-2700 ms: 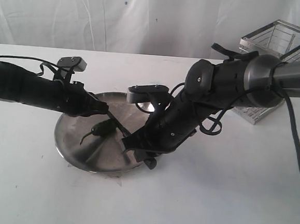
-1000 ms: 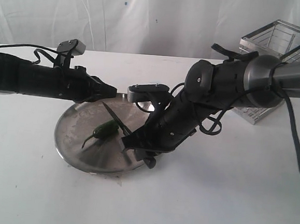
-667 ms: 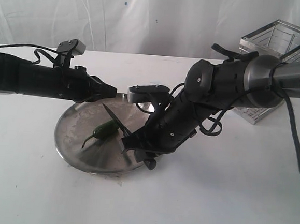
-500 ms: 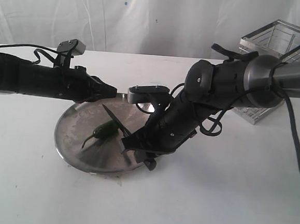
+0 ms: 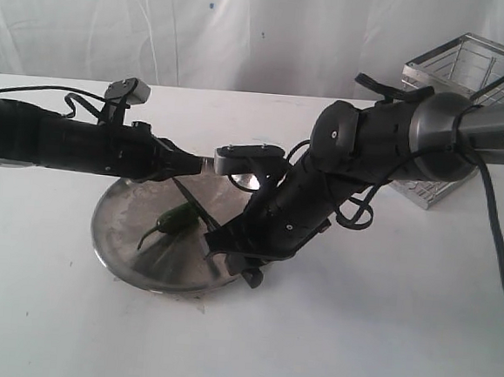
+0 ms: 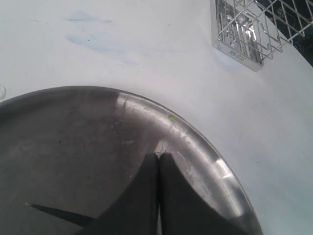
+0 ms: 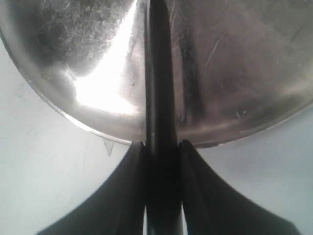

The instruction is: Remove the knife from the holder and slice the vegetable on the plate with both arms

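Observation:
The dark green chili (image 5: 175, 221) lies on the silver plate (image 5: 125, 244), left of centre. My right gripper (image 5: 216, 235) is shut on the black knife (image 5: 192, 201) by its handle, at the plate's near right rim. The blade slants up over the plate, just right of the chili. In the right wrist view the knife (image 7: 157, 78) runs out from between my fingers (image 7: 128, 196) across the plate (image 7: 98, 93). My left gripper (image 5: 200, 163) is shut and empty, above the plate's far side. The left wrist view shows its tips (image 6: 159, 156) over the plate's rim (image 6: 195, 139), with the knife's tip (image 6: 46, 210) below.
The silver wire holder (image 5: 464, 83) stands at the back right behind my right arm, and shows as a grid basket (image 6: 254, 27) in the left wrist view. White tabletop surrounds the plate, with a white curtain behind.
My left gripper has risen a little and shifted slightly right. The right gripper, knife and chili have hardly moved.

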`<act>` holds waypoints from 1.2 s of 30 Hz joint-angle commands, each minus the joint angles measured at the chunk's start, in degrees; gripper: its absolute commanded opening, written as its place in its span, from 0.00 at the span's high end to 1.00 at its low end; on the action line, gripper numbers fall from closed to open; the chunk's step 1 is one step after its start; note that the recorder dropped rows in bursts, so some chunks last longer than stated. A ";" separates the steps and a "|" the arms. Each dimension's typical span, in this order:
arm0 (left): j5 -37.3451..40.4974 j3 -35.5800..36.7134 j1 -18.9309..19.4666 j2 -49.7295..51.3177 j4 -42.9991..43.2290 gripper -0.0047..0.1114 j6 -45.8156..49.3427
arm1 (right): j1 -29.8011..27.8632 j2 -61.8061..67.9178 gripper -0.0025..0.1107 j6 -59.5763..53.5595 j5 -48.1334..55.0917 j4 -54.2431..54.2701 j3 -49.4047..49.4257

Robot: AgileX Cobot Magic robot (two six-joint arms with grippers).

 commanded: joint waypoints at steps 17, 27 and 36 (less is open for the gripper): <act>-7.93 -0.60 0.13 5.47 6.78 0.96 -2.61 | 0.08 -0.05 0.98 0.25 0.12 -1.02 0.13; -7.68 -0.60 0.13 5.47 9.71 0.96 -4.31 | 0.08 1.56 0.98 0.35 0.91 -1.40 0.13; -7.68 -0.60 0.13 5.47 9.71 0.96 -4.31 | 0.08 5.29 0.98 0.35 1.85 -1.53 0.13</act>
